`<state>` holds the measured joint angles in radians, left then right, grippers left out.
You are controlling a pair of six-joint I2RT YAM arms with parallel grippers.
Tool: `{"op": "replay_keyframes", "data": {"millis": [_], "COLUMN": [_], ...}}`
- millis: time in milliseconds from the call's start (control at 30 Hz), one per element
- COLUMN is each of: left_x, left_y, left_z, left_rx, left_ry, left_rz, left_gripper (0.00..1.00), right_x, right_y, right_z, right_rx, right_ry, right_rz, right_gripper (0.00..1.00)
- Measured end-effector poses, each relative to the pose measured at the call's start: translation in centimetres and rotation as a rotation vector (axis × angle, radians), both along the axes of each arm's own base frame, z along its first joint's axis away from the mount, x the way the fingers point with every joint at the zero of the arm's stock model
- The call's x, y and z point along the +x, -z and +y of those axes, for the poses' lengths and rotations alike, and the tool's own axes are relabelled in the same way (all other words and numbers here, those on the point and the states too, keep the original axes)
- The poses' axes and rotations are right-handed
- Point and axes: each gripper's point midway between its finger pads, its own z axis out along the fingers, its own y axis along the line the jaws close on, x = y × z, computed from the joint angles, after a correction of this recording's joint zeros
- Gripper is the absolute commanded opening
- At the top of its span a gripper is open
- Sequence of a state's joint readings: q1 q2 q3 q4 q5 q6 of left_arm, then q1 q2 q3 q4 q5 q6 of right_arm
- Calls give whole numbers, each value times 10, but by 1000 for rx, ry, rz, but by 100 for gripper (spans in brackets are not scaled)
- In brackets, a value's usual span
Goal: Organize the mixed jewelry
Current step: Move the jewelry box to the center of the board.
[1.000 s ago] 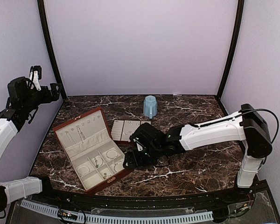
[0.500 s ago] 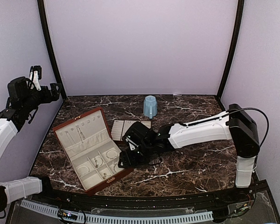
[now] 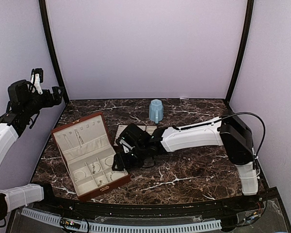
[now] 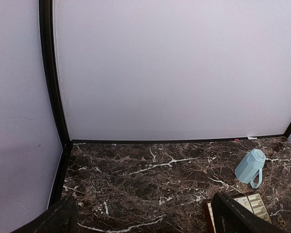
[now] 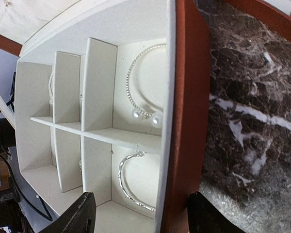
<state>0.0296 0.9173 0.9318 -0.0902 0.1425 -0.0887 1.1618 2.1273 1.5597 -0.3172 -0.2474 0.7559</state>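
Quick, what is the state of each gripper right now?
Left gripper: open, holding nothing.
Right gripper: open, its fingers on either side of the box wall, not closed on it.

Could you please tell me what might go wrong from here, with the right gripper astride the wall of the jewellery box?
1. The right gripper straddles the box wall. Closing or pulling there could drag or tip the box and jumble what lies inside.
2. Its inner finger hangs close to the hoop bracelet and might snag it or knock it out of its compartment.
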Motion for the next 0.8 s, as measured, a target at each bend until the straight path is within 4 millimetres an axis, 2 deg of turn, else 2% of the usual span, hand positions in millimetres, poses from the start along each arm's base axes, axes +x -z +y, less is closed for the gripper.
{"op": "replay_keyframes", "data": {"millis": [133,467,600,667,800], "left_x": [0,0,0,0,0], "left_y": [0,0,0,0,0], "left_z": [0,0,0,0,1], "left_rx": [0,0,0,0,1], "left_ry": [0,-1,-2,-2,-6], "left_rz": [0,0,0,0,1], "left_gripper": [99,99,99,99,99], "right_x": [7,13,19,28,47], "right_y": [2,1,-5,-9,-20], "right_z": [13,48,52,52,41], "right_rx": [25,98,110,112,88], "right_ry": [-15,-70,-74,-68,-36], "right_rz": [6,14,-20,-66,-158], "right_gripper": [58,59,63,64,64]}}
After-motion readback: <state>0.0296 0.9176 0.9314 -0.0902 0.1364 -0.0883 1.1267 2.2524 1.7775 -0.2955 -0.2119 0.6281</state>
